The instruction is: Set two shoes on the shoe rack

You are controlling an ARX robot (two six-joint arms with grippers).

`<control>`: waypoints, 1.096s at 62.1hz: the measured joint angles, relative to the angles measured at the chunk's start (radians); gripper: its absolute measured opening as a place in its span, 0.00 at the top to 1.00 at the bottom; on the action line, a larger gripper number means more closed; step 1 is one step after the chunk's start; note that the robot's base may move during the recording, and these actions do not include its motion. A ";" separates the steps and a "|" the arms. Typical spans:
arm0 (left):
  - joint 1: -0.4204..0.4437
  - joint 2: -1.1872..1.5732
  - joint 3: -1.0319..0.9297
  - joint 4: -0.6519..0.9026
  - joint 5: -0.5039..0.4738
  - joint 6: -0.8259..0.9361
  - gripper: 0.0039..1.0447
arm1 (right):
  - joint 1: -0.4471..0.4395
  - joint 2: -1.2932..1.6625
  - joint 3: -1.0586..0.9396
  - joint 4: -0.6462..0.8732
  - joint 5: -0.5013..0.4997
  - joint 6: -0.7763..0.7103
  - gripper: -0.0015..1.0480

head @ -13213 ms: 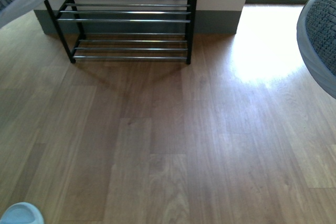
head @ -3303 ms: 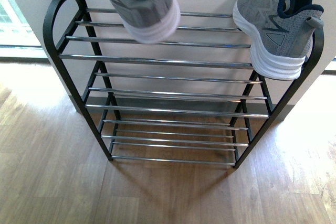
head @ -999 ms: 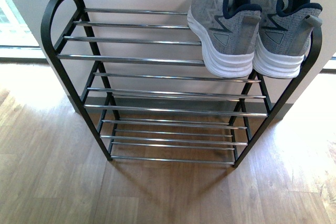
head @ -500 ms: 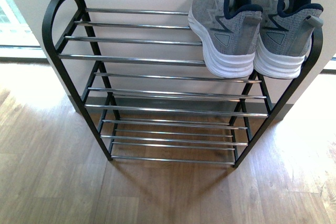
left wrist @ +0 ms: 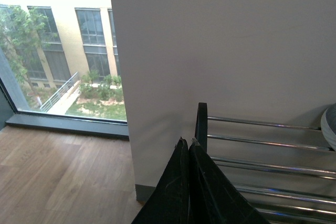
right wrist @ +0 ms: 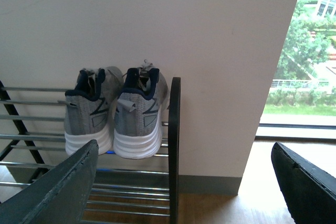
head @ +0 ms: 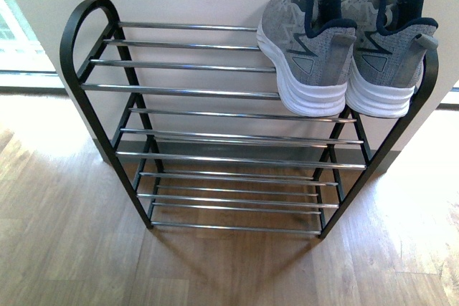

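Sitting together atop the shoe rack (head: 179, 91), 2 sneakers (head: 308, 62) were seen; left gripper (left wrist: 187, 145) closed, seemingly empty; right gripper (right wrist: 184, 145) spread wide.

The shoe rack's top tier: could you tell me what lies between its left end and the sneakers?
Only bare chrome bars before the grey sneakers; the front view shows it.

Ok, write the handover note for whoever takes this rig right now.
Left gripper: jaws shut, nothing between them.
Right gripper: jaws wide open, empty.
One grey sneaker and its mate sit side by side at the right end of the shoe rack's top tier, heels toward the robot and overhanging the front bar.
Done: two shoes are on the rack.
Left: apparently nothing, though you could nudge the heels further in.
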 joint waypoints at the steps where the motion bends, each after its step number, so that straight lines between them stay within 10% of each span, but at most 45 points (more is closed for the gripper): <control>1: 0.004 -0.011 -0.010 0.000 0.002 0.000 0.99 | 0.000 0.000 0.000 0.000 0.000 0.000 0.09; 68: 0.102 -0.564 -0.223 -0.319 0.101 0.002 0.99 | 0.000 0.000 0.000 0.000 0.000 0.000 0.09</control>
